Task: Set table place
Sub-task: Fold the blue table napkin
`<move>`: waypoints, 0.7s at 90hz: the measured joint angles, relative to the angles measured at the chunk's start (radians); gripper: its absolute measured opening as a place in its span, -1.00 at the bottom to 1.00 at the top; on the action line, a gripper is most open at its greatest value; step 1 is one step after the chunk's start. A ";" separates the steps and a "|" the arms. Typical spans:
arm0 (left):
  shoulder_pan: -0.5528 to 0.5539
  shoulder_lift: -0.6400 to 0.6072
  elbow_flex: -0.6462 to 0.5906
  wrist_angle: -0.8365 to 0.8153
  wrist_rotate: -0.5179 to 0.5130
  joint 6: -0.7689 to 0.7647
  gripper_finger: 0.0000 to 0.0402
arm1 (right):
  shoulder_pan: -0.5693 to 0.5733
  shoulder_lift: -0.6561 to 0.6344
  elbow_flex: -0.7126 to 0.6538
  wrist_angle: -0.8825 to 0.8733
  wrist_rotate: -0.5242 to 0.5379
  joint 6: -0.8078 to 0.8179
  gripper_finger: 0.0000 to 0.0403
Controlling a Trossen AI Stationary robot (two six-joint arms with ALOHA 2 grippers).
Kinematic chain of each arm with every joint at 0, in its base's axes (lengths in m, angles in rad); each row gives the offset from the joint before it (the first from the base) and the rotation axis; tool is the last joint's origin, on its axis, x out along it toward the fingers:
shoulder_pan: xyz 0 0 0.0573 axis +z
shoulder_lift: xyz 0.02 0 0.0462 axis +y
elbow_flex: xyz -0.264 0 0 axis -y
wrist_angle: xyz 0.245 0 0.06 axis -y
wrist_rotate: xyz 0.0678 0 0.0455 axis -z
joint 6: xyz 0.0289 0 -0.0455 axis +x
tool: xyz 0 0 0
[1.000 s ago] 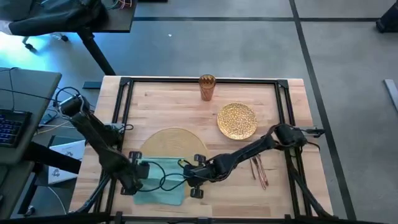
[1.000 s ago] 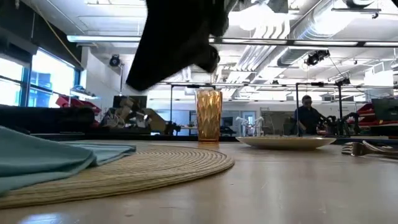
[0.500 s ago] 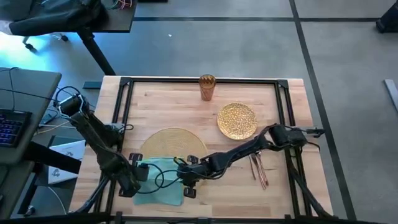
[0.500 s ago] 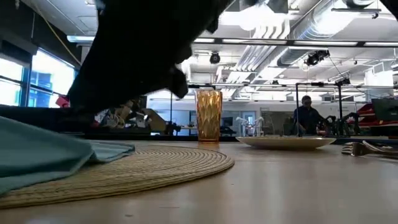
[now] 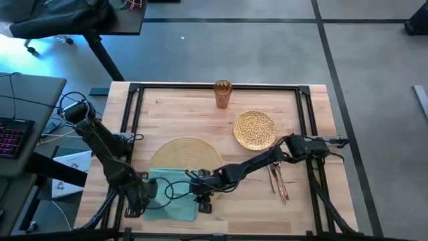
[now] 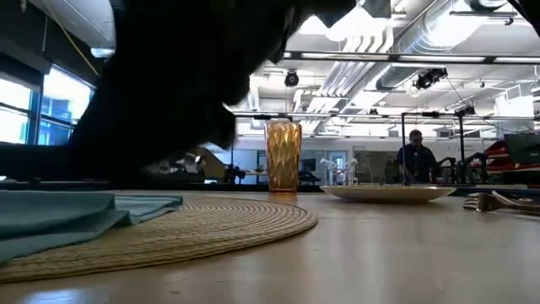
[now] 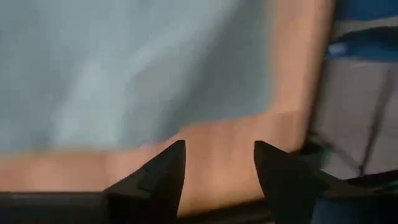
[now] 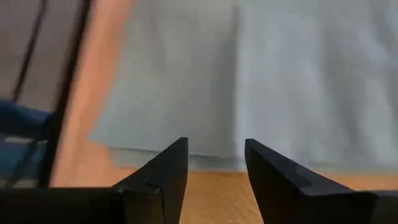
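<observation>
The teal napkin [image 5: 171, 198] lies spread at the table's near left, its far part resting on the near edge of the woven placemat [image 5: 186, 155]. My left gripper [image 7: 217, 163] stands open over bare wood at the napkin's left edge [image 7: 186, 127]. My right gripper [image 8: 216, 158] is open too, low over the table just off the napkin's right edge [image 8: 186, 149]. Neither has anything between its fingers. Farther off sit the gold plate [image 5: 255, 129], the amber cup [image 5: 223, 94] and the cutlery [image 5: 278, 182].
The black rail frame [image 5: 134, 120] runs around the tabletop. A grey desk with a keyboard [image 5: 13, 137] stands past the table's left edge. Bare wood [image 5: 254, 214] lies along the near edge right of the napkin. A person [image 6: 415, 160] sits far back in the room.
Both grippers have moved a little toward the table's left edge. In the low view the napkin's raised near part has sunk and now lies flatter on the table and placemat.
</observation>
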 joint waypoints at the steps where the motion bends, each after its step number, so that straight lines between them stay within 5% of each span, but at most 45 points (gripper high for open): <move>1: -0.004 0.003 0.000 0.008 -0.008 0.002 -0.16 | 0.005 0.000 0.000 0.007 -0.006 -0.017 -0.28; 15: -0.036 0.029 -0.002 0.026 -0.092 -0.038 -0.25 | 0.076 0.010 0.001 0.083 0.010 -0.182 -0.28; 63: -0.080 0.023 0.030 0.044 -0.087 -0.169 -0.34 | 0.142 0.108 0.001 0.204 0.273 -0.429 -0.32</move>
